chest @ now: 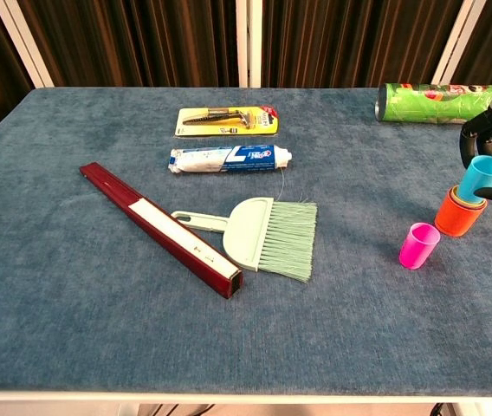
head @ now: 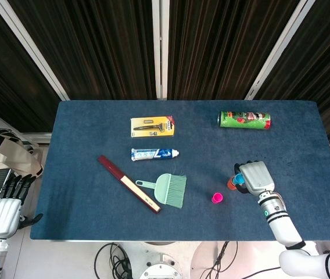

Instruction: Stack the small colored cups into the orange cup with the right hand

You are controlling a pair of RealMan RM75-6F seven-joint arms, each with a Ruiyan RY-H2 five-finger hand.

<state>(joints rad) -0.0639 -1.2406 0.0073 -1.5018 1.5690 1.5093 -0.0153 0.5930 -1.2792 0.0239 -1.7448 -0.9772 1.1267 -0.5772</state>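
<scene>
The orange cup (chest: 459,217) stands upright right of the table's middle, with a yellow cup's rim showing inside it. My right hand (head: 256,178) holds a blue cup (chest: 482,176) tilted in the orange cup's mouth; in the chest view its dark fingers (chest: 482,132) curl around the blue cup from behind. In the head view the hand covers most of the orange cup (head: 232,183) and the blue cup (head: 239,179). A pink cup (chest: 418,245) stands upright just left of the orange one, seen too as the pink cup (head: 216,198). My left hand (head: 5,210) hangs off the table's left side, holding nothing, fingers apart.
A green can (chest: 436,102) lies on its side behind my right hand. A mint hand brush (chest: 263,234), a dark red bar (chest: 161,228), a toothpaste tube (chest: 227,158) and a packaged razor (chest: 226,120) lie mid-table and to the left.
</scene>
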